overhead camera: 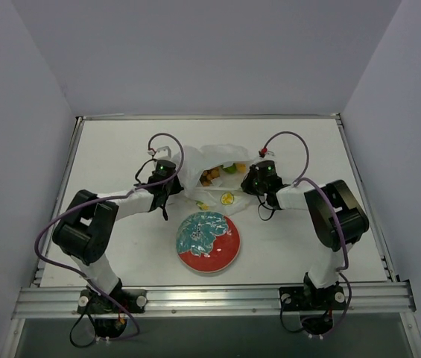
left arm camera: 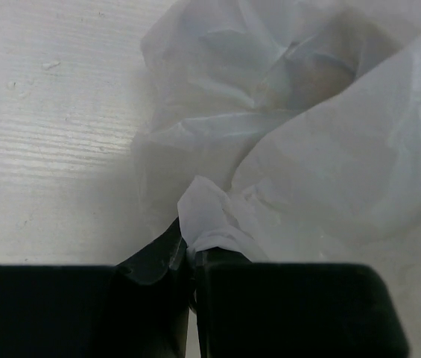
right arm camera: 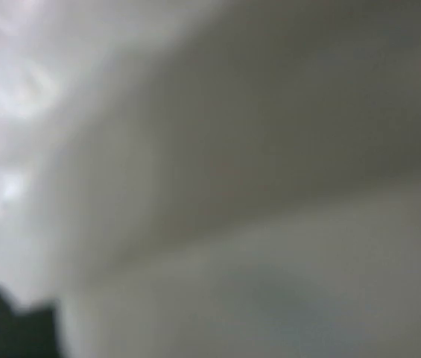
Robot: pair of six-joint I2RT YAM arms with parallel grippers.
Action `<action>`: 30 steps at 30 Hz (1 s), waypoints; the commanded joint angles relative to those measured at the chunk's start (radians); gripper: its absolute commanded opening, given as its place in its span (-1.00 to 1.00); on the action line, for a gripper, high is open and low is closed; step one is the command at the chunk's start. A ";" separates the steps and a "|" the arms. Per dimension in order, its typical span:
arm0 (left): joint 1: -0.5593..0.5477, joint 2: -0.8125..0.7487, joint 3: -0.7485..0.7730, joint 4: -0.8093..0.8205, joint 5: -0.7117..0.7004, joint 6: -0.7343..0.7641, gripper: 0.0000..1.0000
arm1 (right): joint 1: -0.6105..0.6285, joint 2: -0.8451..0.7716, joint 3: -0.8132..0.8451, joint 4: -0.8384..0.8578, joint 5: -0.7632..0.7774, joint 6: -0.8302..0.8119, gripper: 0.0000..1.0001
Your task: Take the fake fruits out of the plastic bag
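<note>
The white plastic bag (overhead camera: 211, 162) lies at the table's middle, its mouth spread between my two grippers. Inside it I see the tan-orange berries (overhead camera: 208, 177), the green fruit (overhead camera: 229, 169) and a bit of the orange-yellow fruit (overhead camera: 241, 166). My left gripper (overhead camera: 173, 183) is at the bag's left edge; in the left wrist view it (left arm camera: 191, 250) is shut on a fold of the bag (left arm camera: 322, 149). My right gripper (overhead camera: 253, 183) is against the bag's right edge. The right wrist view is filled with blurred white plastic (right arm camera: 210, 149), and a dark finger shows at the lower left corner.
A round red-and-teal plate (overhead camera: 225, 250) lies just in front of the bag, between the two arms. The table (overhead camera: 113, 160) has raised edges at the left, right and back, with grey walls around it.
</note>
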State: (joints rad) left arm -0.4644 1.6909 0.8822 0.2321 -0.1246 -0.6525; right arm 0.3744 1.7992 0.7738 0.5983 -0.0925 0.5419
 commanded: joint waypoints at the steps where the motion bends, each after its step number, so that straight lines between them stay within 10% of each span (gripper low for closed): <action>1: 0.056 0.026 -0.005 0.056 -0.034 -0.035 -0.95 | -0.019 0.009 0.019 -0.006 0.089 -0.011 -1.00; 6: 0.055 -0.034 -0.031 0.085 0.019 -0.044 -0.94 | -0.017 -0.136 0.019 -0.098 0.132 -0.031 -0.90; 11: 0.049 -0.154 -0.094 0.111 0.055 -0.076 -0.81 | -0.015 -0.344 0.035 -0.308 0.160 -0.083 0.34; 16: 0.029 -0.226 -0.127 0.136 0.077 -0.093 -0.79 | -0.008 -0.556 0.021 -0.438 0.169 -0.086 0.62; 19: 0.021 -0.223 -0.138 0.160 0.091 -0.099 -0.79 | 0.009 -0.668 0.047 -0.495 0.154 -0.092 0.45; 26: 0.003 -0.148 -0.164 0.280 0.117 -0.128 -0.88 | 0.133 -0.674 0.160 -0.537 0.103 -0.128 -0.73; 30: 0.000 -0.094 -0.183 0.348 0.125 -0.153 -0.95 | 0.202 -0.514 0.245 -0.525 0.103 -0.206 -0.91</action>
State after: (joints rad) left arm -0.4583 1.5784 0.6941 0.4801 -0.0154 -0.7727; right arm 0.5438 1.1751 0.9588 0.0872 0.0223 0.4091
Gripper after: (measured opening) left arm 0.033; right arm 0.063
